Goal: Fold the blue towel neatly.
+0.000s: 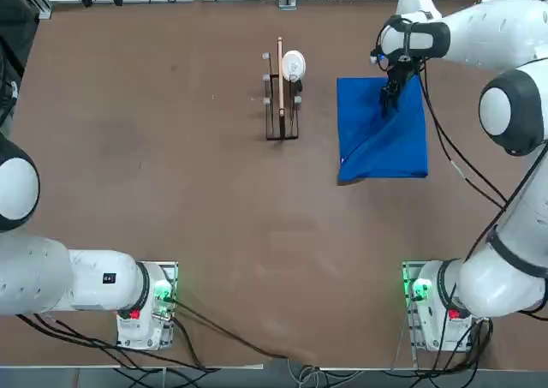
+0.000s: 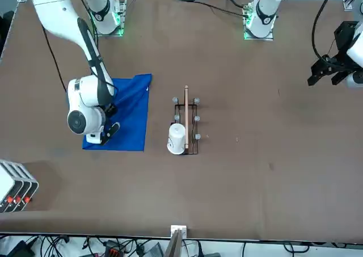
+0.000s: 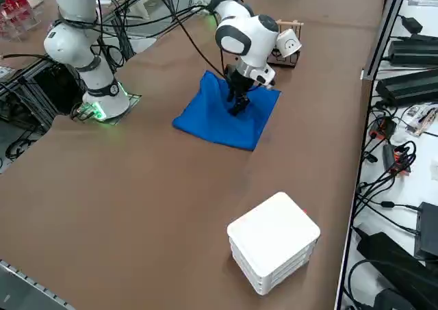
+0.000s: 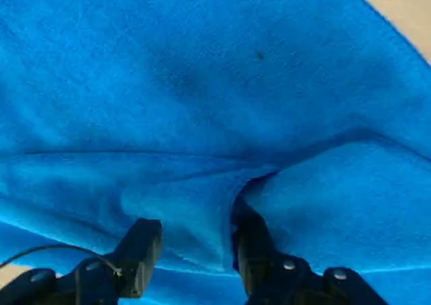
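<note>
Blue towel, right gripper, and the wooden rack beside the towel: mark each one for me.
blue towel [image 1: 390, 144], top view, flat lower part of the cloth.
right gripper [image 4: 192, 251], right wrist view, between its fingertips, pinching a towel fold.
wooden rack [image 1: 280, 118], top view, upright wooden board.

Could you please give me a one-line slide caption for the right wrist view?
Right tool pinching a raised fold of the blue towel between its fingers.
</note>
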Controlling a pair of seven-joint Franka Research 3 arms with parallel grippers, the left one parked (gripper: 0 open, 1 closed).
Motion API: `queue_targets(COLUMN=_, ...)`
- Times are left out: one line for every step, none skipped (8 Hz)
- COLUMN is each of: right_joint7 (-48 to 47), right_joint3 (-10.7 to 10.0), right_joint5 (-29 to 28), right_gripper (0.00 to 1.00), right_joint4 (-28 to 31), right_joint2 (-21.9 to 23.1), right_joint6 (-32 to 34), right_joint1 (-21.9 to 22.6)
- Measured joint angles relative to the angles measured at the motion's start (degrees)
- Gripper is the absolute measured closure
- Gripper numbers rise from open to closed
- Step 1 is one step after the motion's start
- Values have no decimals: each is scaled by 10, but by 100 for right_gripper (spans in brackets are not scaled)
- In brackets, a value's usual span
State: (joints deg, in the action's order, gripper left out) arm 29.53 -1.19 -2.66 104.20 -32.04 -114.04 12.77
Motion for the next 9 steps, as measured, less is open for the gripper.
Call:
queue_targets(right_joint7=0, right_joint3=1, right_joint5=-6, right_gripper=32, right_joint4=0, right_joint2=1, right_joint6=7, right_joint1=0)
queue_targets(right_joint7=0, right_joint3=3, right_joint5=-12, right_gripper=33, right_joint4=0, right_joint2=1, right_joint6=10, right_joint1=0)
queue_targets(right_joint7=1, right_joint3=3, right_joint5=-16, right_gripper=36, right_joint4=0, right_joint2=1, right_joint6=14, right_joint1=0)
queue_targets(right_joint7=1, right_joint3=3, right_joint5=-16, right_gripper=40, right_joint4=-1, right_joint2=2, right_joint6=19, right_joint1=0)
queue_targets(right_joint7=1, right_joint3=3, right_joint5=-16, right_gripper=47, right_joint4=-2, right_joint2=3, right_joint6=22, right_joint1=0)
queue_targets(right_joint7=1, right_joint3=4, right_joint5=-16, right_gripper=53, right_joint4=-4, right_joint2=3, right_joint6=23, right_joint1=0)
queue_targets(right_joint7=2, right_joint3=3, right_joint5=-16, right_gripper=62, right_joint4=-5, right_joint2=3, right_joint6=23, right_joint1=0)
queue_targets(right_joint7=2, right_joint3=3, right_joint5=-16, right_gripper=65, right_joint4=-5, right_joint2=3, right_joint6=23, right_joint1=0)
queue_targets(right_joint7=2, right_joint3=3, right_joint5=-16, right_gripper=73, right_joint4=-8, right_joint2=3, right_joint6=24, right_joint1=0)
